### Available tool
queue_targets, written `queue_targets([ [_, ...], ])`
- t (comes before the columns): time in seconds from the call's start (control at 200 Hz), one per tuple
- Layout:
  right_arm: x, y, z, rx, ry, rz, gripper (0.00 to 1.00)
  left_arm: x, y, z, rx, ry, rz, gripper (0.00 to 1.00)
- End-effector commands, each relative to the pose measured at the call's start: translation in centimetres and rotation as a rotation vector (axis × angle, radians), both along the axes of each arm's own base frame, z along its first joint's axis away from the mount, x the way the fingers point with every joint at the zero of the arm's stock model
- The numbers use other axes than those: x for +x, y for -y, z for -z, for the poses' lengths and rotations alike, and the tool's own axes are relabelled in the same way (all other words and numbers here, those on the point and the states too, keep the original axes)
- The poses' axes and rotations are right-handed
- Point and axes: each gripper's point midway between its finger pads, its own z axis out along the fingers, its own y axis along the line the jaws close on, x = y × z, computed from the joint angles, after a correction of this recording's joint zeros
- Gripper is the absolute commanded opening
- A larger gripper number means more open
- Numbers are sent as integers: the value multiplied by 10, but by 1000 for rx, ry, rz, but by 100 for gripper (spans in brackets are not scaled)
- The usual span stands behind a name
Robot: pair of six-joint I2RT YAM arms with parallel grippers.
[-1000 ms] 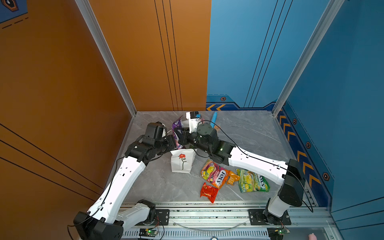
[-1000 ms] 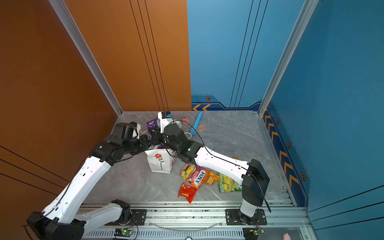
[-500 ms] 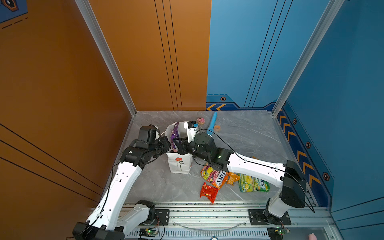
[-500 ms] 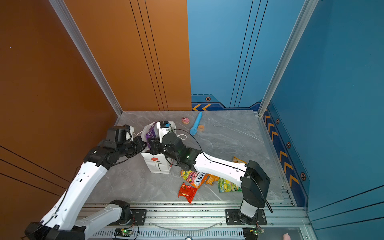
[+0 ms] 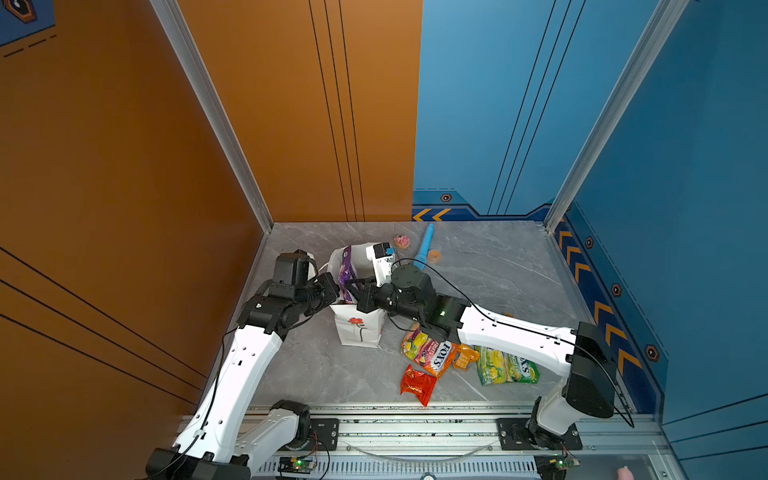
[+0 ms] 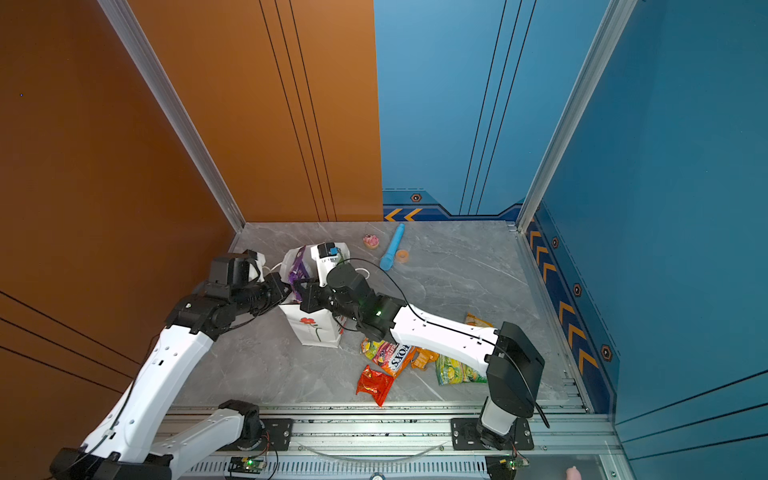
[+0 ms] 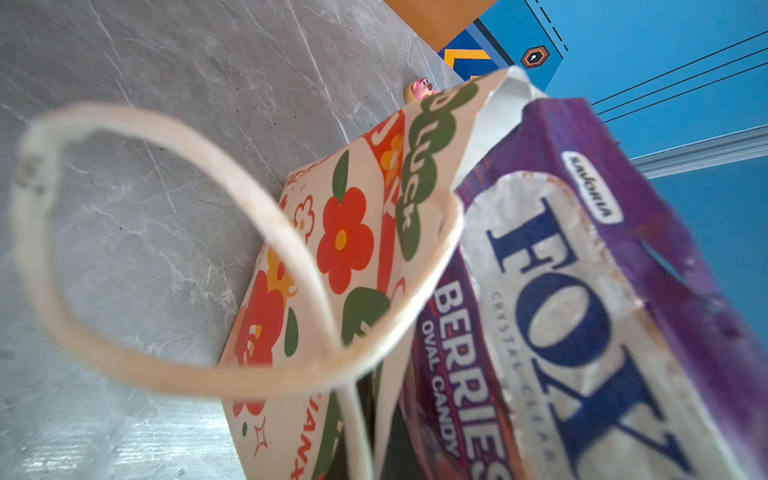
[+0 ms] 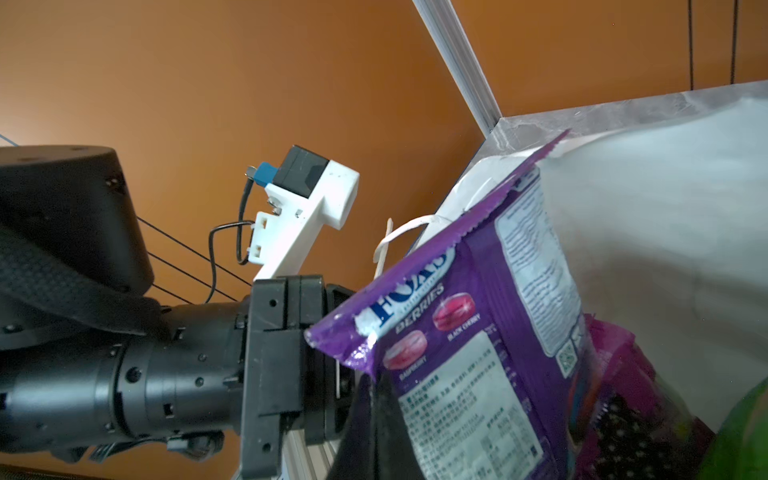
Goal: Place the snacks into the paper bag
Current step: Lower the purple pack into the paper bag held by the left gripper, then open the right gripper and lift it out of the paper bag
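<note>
Paper bag [image 5: 358,329]: purple pack [image 5: 345,273] at mouth

Rim is pinched by the left gripper [image 5: 335,291], pack clamped by the right gripper [image 5: 352,289]; bag is stood near the bench [image 5: 490,270] left edge; other snacks [image 5: 429,354] are strewn near the front edge

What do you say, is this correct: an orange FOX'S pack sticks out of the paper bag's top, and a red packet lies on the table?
Not quite. The FOX'S pack sticking out of the paper bag is purple, not orange; the left wrist view shows it clearly. The red packet does lie on the table.
</note>
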Motion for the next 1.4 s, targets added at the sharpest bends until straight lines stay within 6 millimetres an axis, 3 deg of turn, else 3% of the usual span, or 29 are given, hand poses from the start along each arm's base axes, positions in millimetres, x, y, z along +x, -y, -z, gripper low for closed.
queue_targets([
  [0.0, -6, -14, -7, 17, 54, -81, 0, 3, -2, -19, -23, 90, 14, 0],
  [0.175, -6, -20, 9, -3, 58, -108, 0, 2, -8, -18, -47, 86, 8, 0],
  [0.405, -2, -9, 20, -58, 35, -70, 0, 2, -12, -17, -55, 85, 5, 0],
  [0.521, -4, 1, 13, -75, 49, -51, 19, 3, -12, -17, -50, 87, 11, 0],
  [0.681, -7, 15, -6, -88, 90, -24, 35, 4, -12, -19, -47, 91, 18, 0],
  [0.751, -8, 21, -12, -93, 105, -9, 36, 4, -12, -21, -44, 98, 19, 0],
  [1.262, -9, 97, -34, -167, 135, 127, 41, 3, -19, -25, 83, 91, 63, 0],
  [1.397, -15, 125, -41, -169, 135, 160, 49, 5, -28, -28, 147, 95, 46, 0],
])
